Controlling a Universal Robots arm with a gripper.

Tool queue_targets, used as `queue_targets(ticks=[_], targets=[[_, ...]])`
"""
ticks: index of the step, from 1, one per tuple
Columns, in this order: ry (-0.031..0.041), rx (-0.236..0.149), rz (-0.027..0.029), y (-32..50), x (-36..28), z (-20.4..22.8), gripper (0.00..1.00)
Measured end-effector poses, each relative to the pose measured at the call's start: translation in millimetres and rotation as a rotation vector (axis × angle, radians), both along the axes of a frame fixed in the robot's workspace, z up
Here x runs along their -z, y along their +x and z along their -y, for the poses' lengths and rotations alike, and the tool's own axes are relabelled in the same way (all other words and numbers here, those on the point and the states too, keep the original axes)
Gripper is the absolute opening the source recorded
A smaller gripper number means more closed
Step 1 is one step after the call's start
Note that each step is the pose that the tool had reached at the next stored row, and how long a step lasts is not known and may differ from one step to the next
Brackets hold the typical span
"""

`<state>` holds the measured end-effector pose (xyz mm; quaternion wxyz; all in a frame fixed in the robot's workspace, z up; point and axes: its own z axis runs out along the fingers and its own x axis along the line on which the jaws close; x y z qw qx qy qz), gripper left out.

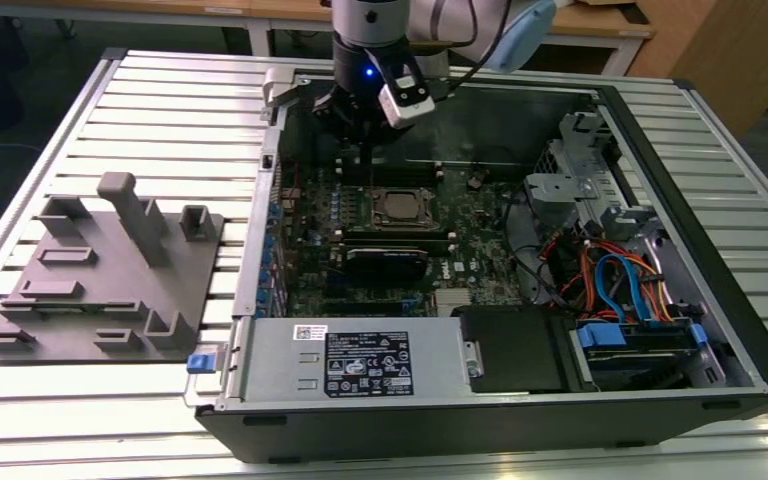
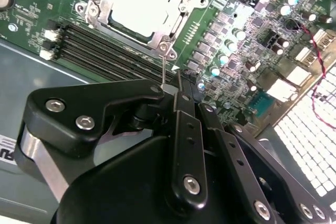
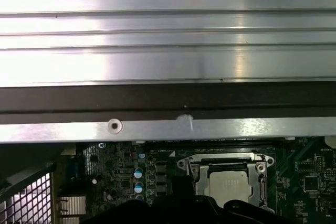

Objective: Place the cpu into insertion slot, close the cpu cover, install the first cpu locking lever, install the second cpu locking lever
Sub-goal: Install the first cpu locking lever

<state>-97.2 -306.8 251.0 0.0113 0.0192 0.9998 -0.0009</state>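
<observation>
While I hang over the open black computer case [image 1: 711, 300] on the ribbed grey metal table [image 1: 157, 110], the contents read as follows.

My black linkage gripper [image 2: 177, 80]: above the rear of the green motherboard [image 2: 247, 51], just behind the socket in the exterior view. Jaws drawn together at the tips, no gap showing between them.

Thin silver wire lever [image 2: 164, 66]: rises from a corner of the socket frame and ends right at my fingertips. I cannot tell whether it is pinched or only beside them.

Small square cpu with the pale silver-grey top [image 2: 139, 1]: seated flat in the black-rimmed square insertion slot [image 1: 372, 208].

Thin silver metal cpu cover [image 2: 101, 4]: lying down flat around the chip, whose top shows through its window in both wrist views.

Long black memory slots [image 2: 105, 43]: side by side, between the socket and my fingers in the second wrist view.

Grey power-supply box [image 1: 357, 362]: at the near edge of the case.

Grey moulded fixture tray [image 1: 104, 270]: on the table, at the exterior view's left, apart from the case.
</observation>
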Motion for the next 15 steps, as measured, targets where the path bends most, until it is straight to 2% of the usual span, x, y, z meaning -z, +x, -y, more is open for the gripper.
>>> queue_targets(ticks=[11,15], targets=[[-0.0001,0.004,-0.0001,12.3,0.0,0.0,0.11],[0.0001,0.005,0.0001,13.5,0.0,0.0,0.11]])
